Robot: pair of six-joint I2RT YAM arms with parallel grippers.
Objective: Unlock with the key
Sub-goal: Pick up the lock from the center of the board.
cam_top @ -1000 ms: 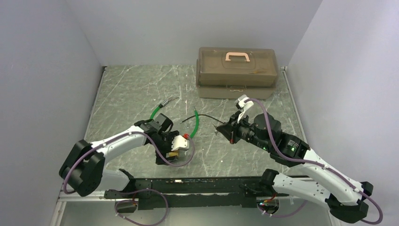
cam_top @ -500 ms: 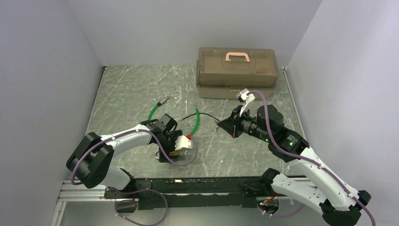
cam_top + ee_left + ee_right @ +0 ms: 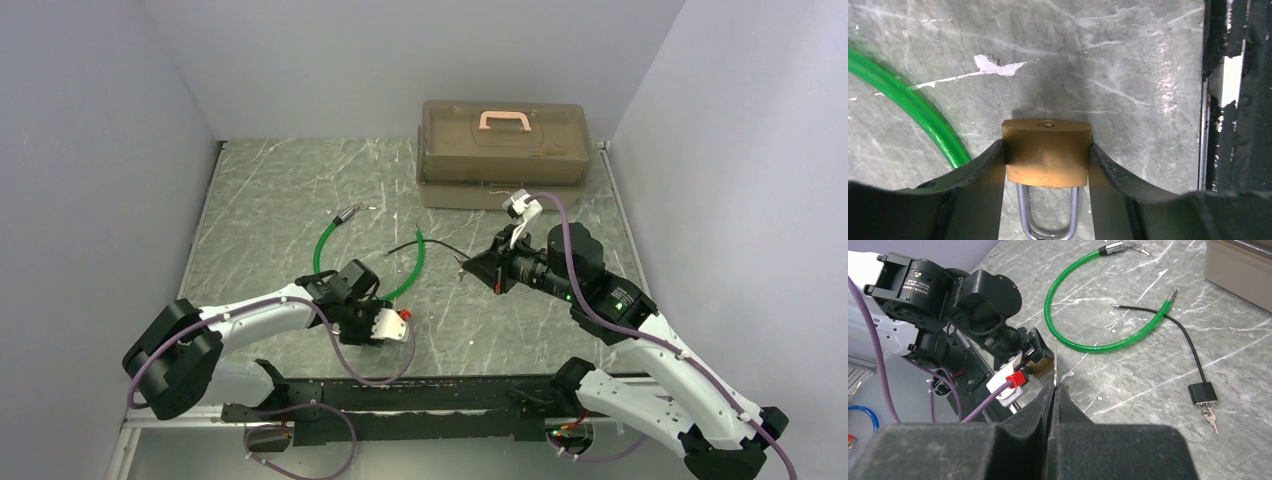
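My left gripper point(image 3: 1046, 150) is shut on the brass padlock point(image 3: 1046, 160), clamping its body by the two sides just above the table. The keyhole face point(image 3: 1046, 124) points away from the wrist and the silver shackle point(image 3: 1020, 210) points back toward it. In the top view this gripper point(image 3: 372, 325) is near the front edge. My right gripper point(image 3: 1055, 387) is shut on the thin silver key point(image 3: 1055, 360), whose blade sticks out past the tips toward the padlock point(image 3: 1040, 367), a gap apart. In the top view the right gripper point(image 3: 470, 267) hovers mid-table.
A green cable lock point(image 3: 321, 250) loops between the arms, with small keys at its far end point(image 3: 1138, 246). A black cable with a small black lock point(image 3: 1202, 391) and keys point(image 3: 1210, 418) lies to the right. A brown toolbox point(image 3: 503, 150) stands at the back. The black front rail point(image 3: 1238, 100) is close to the padlock.
My left gripper has come down a little, turned slightly and closed on the padlock. My right gripper shifted slightly back and right early on, then stayed still with the key.
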